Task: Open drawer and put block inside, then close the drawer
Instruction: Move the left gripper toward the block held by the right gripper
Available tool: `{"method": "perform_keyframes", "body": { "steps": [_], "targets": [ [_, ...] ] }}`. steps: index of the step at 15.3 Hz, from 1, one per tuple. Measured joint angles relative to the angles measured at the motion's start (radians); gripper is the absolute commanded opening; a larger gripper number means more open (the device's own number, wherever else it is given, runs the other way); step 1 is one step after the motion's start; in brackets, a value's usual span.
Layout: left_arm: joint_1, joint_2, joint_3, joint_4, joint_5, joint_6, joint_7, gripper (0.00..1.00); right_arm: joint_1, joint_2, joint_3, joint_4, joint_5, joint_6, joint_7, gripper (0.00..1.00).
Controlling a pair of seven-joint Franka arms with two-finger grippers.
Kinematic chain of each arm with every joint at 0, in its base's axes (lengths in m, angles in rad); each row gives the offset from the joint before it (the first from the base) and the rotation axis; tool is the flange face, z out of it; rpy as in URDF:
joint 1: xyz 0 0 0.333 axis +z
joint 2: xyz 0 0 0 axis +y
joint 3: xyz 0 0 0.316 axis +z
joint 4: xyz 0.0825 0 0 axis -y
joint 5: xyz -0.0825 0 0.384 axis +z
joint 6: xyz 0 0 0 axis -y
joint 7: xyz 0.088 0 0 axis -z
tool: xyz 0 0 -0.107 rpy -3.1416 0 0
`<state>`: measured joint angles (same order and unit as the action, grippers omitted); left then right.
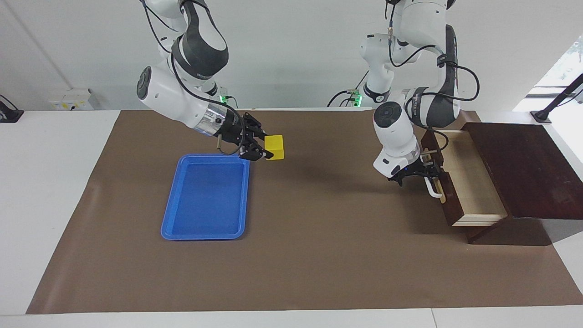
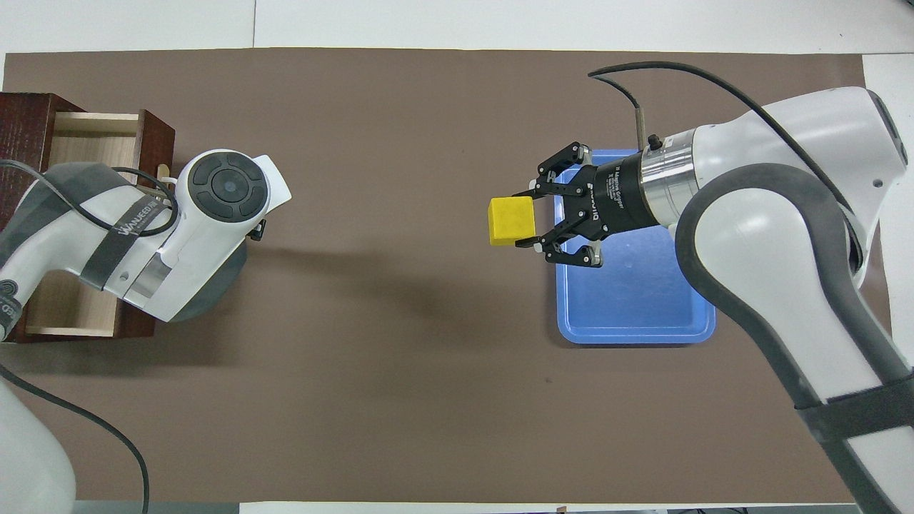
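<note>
— Yellow block (image 1: pixel 274 147): where is it sitting?

— My right gripper (image 1: pixel 264 151) is pinching it above the mat, beside the blue tray's (image 1: pixel 205 228) corner, for carrying drawerward.

— And your left gripper (image 1: pixel 426 175)?

— Spread open, waiting at the handle of the drawer (image 1: pixel 473 182), which is standing pulled out at the table's edge.

A flat blue tray (image 1: pixel 205 200) (image 2: pixel 635 307) with a raised rim and rounded corners lies on a brown mat (image 1: pixel 314 255) (image 2: pixel 400 400), toward the right arm's end of it. The tray's long sides run from the robots' edge of the mat outward. Around the mat, the white bench (image 1: pixel 45 182) (image 2: pixel 500 21) shows as a bare border. Near the tray, nothing else rests on the mat.
</note>
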<state>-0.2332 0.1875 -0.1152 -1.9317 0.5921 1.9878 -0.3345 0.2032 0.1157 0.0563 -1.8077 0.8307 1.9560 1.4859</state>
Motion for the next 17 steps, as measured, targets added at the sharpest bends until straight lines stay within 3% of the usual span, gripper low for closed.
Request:
{"method": "perform_keyframes", "body": {
  "steps": [8,17],
  "targets": [
    [-0.075,-0.003,-0.005,0.218,-0.218,-0.209,-0.041,1.00,0.000,0.000,0.000,0.000,0.000,0.000,0.000,0.00],
    [-0.203,0.086,-0.005,0.427,-0.416,-0.311,-0.590,1.00,0.047,0.000,0.004,0.003,0.000,0.034,0.038,0.00]
  ]
}}
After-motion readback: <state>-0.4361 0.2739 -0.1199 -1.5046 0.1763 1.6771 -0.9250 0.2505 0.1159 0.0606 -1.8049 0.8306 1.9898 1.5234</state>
